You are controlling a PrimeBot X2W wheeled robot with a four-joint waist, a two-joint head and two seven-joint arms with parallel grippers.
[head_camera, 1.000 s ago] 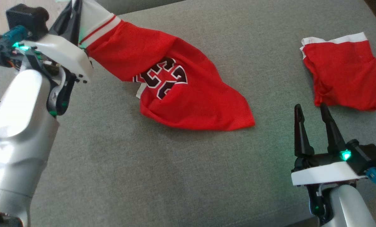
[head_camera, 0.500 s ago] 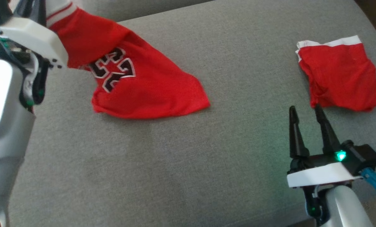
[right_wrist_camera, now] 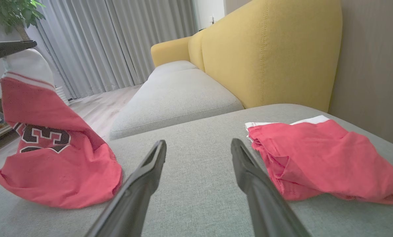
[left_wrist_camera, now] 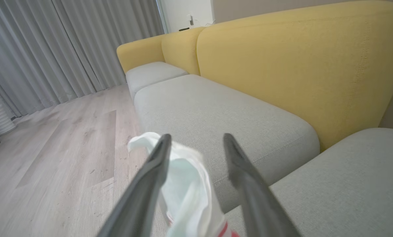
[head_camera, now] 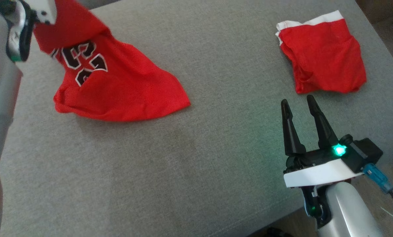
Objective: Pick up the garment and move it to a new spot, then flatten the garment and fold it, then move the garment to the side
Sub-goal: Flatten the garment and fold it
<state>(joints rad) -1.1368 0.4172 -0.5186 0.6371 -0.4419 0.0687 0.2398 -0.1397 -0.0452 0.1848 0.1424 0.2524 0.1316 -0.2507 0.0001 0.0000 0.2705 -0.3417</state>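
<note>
The garment, a red jersey [head_camera: 117, 89] with a black-and-white number, trails over the grey cushion [head_camera: 196, 158] at the left, its upper part lifted. Its white hem [left_wrist_camera: 186, 184] lies between the fingers of my left gripper [left_wrist_camera: 196, 140], leaning on the left finger [left_wrist_camera: 150, 177]; the jaws stand apart, with a gap to the right finger. The right wrist view shows the jersey [right_wrist_camera: 51, 164] hanging from that raised gripper [right_wrist_camera: 10, 48]. My right gripper [head_camera: 297, 101] hovers open and empty over the cushion's front right, also seen as right gripper [right_wrist_camera: 199, 143].
A second red garment [head_camera: 324, 62] with a white band lies folded at the back right, just beyond my right fingertips. A yellow sofa back [right_wrist_camera: 268, 59] rises behind. Wood floor [left_wrist_camera: 58, 148] and grey curtains [left_wrist_camera: 51, 42] lie past the cushion's left side.
The left arm has dragged the jersey leftward across the cushion, and its jaws have parted around the white hem. The head view has shifted. The right gripper stays open.
</note>
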